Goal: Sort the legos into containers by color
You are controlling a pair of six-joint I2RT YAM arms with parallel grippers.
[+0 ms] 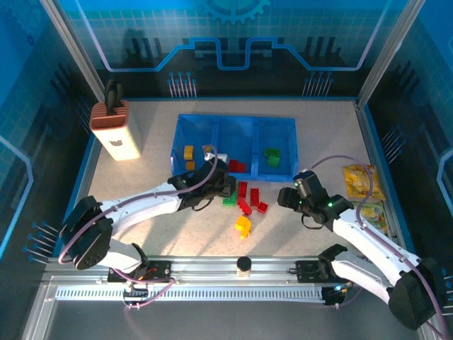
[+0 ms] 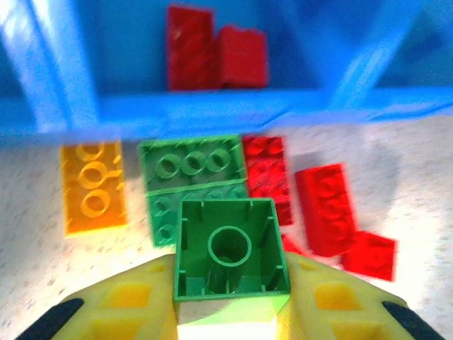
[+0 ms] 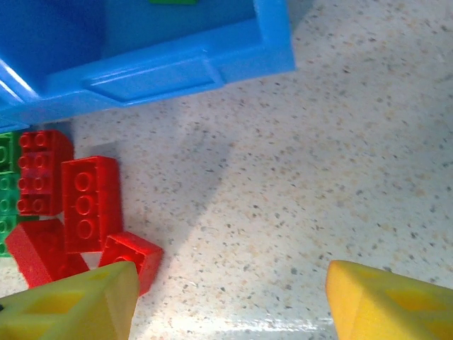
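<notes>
My left gripper (image 2: 231, 301) is shut on a green lego (image 2: 231, 248), held hollow side up just in front of the blue bin's near wall (image 2: 212, 110). Below it on the table lie an orange lego (image 2: 92, 188), green legos (image 2: 192, 166) and red legos (image 2: 325, 205). In the top view the left gripper (image 1: 219, 185) hovers at the bin's (image 1: 233, 122) near edge. The containers hold yellow (image 1: 188, 152), red (image 1: 236, 167) and green (image 1: 272, 156) legos from left to right. My right gripper (image 3: 230, 297) is open over bare table, right of red legos (image 3: 88, 202).
A white and brown box with a black handle (image 1: 117, 127) stands at the back left. Yellow snack packets (image 1: 362, 183) lie at the right edge. Loose yellow legos (image 1: 243, 226) sit near the front rail, by a black knob (image 1: 244, 264).
</notes>
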